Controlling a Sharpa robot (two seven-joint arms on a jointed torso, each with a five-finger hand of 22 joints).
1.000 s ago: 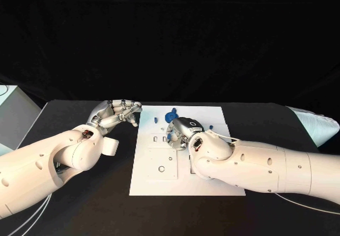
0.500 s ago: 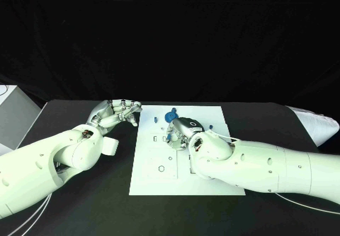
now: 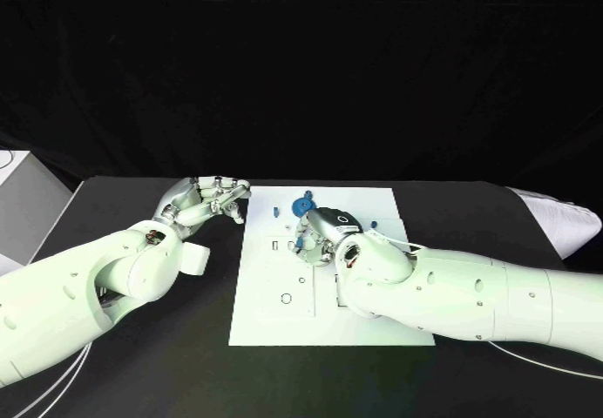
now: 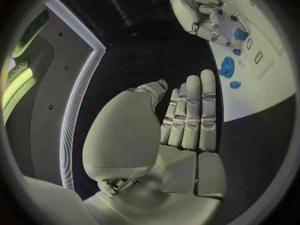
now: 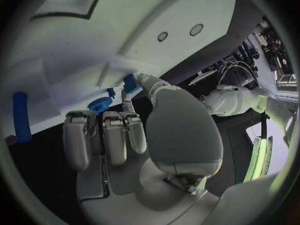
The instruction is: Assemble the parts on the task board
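A small blue part (image 5: 130,83) is pinched at the right hand's (image 3: 324,228) fingertips, low over the far middle of the white task board (image 3: 377,205) (a blue gear (image 3: 301,206) sits just beyond). The left hand (image 3: 205,198) hovers off the board's left edge over the black bench (image 3: 151,366), fingers straight and together, holding nothing.

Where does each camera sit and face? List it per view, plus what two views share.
Head view: on the head, looking down at the task board; left hand and right hand show.
Left wrist view: behind the left hand, facing the board's edge; own palm shows, right hand beyond.
Right wrist view: behind the right hand, close over the board; own fingers show.
Shared: all show the blue gear.
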